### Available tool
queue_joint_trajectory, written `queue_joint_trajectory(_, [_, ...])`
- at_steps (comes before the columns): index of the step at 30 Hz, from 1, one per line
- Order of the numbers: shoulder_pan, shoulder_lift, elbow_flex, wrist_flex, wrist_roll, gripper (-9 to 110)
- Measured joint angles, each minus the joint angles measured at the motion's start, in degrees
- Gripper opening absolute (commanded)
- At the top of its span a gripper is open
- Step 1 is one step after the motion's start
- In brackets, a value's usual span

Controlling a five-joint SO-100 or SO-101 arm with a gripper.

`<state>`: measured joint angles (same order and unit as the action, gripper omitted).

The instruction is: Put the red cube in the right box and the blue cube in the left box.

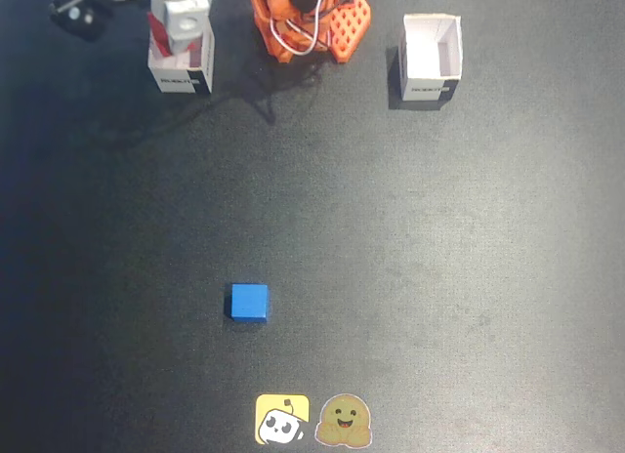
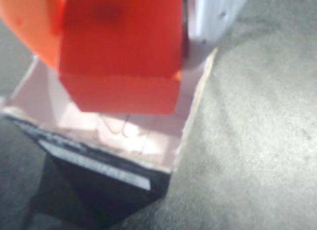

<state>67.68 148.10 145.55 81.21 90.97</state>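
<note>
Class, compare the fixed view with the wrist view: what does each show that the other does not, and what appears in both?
Only the fixed view shows the blue cube lying alone on the dark table, the open empty box at upper right, the orange arm base and two stickers at the bottom edge. Only the wrist view shows the red cube clearly, held in the end effector just above an open white box interior. Both share that box, the one at upper left in the fixed view, and the table surface.
</note>
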Motion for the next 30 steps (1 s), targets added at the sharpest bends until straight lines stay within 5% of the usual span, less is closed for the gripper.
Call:
queue_joint_trajectory(9, [0.0, 0.26, 0.26, -0.79, -0.35, 22])
queue_joint_trajectory(22, [-0.44, 1.14, 0.44, -4.04, -5.01, 6])
queue_joint_trajectory(30, [-10.2, -0.62, -2.29, -6.68, -7.65, 0])
